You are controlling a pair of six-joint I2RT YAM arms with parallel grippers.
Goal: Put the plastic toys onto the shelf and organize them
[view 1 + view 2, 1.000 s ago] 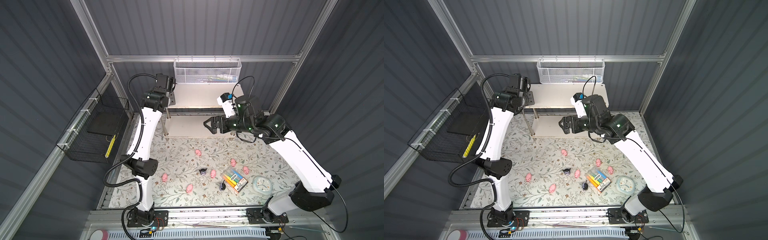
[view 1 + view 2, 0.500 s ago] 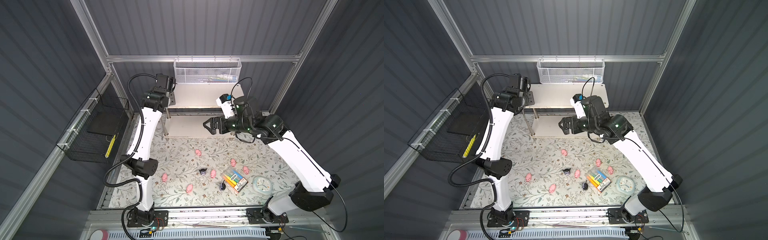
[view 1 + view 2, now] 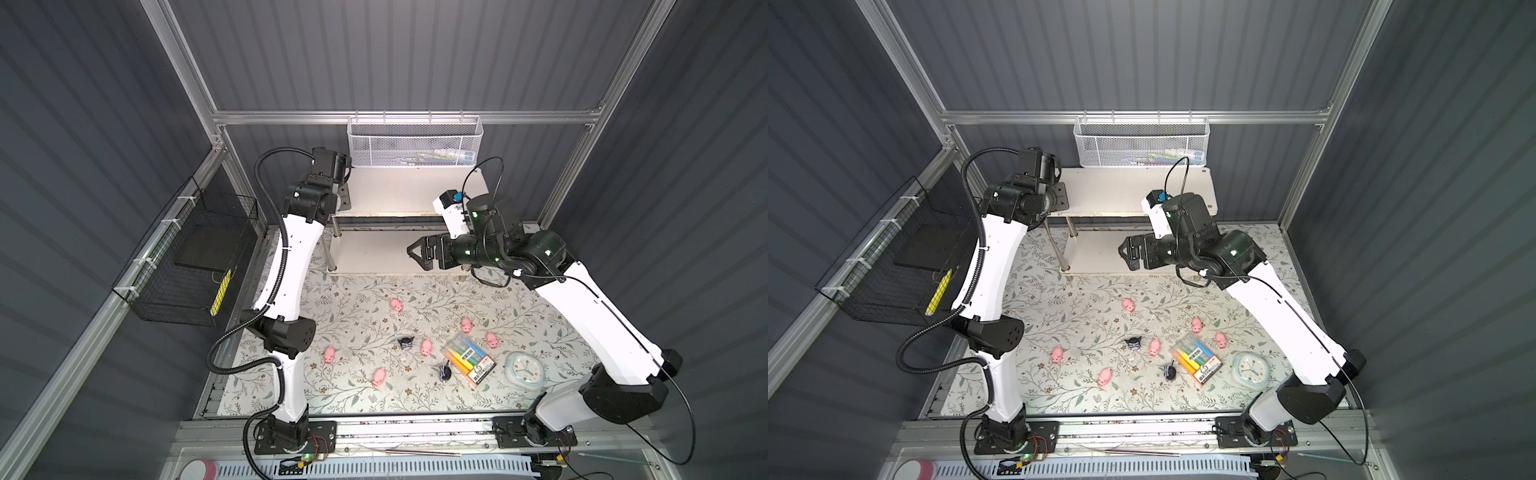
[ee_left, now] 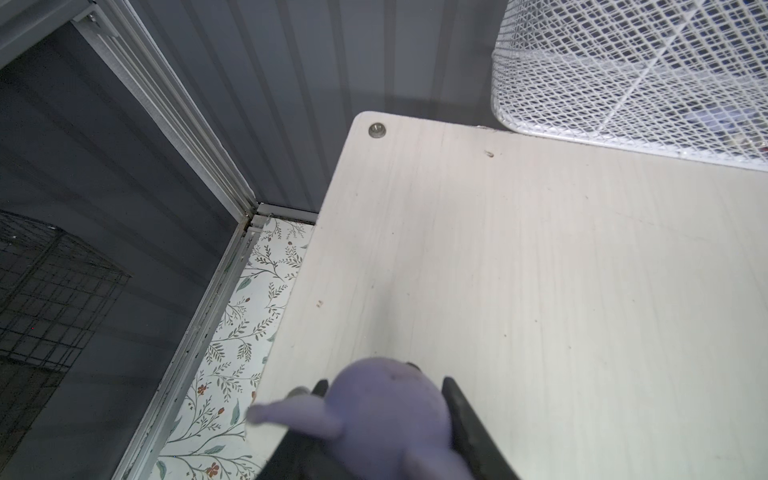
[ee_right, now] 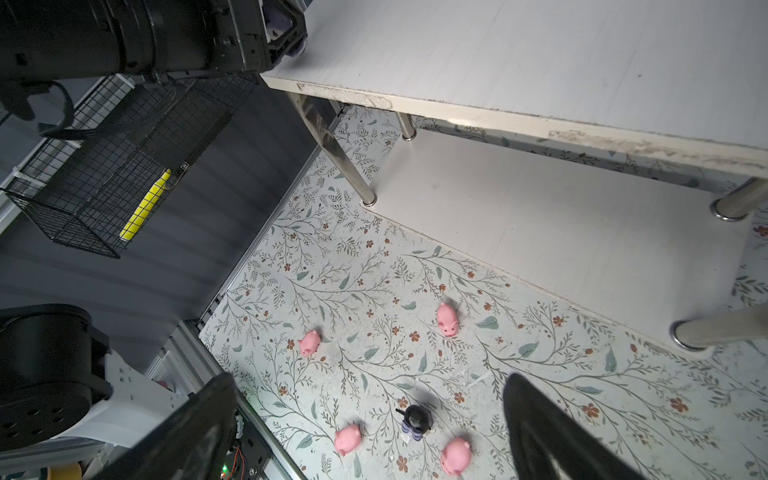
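The left gripper [image 4: 385, 390] squeezes a small purple toy [image 4: 390, 419], which looks light, hard and smooth, by its round middle at the edge of the shelf [image 4: 540, 270] top, while the right gripper [image 3: 419, 252] hangs wide open and pink pigs [image 3: 396, 304] lie on the flowery mat [image 3: 357, 291].

robot lab — aluminium frame [image 3: 399, 117]
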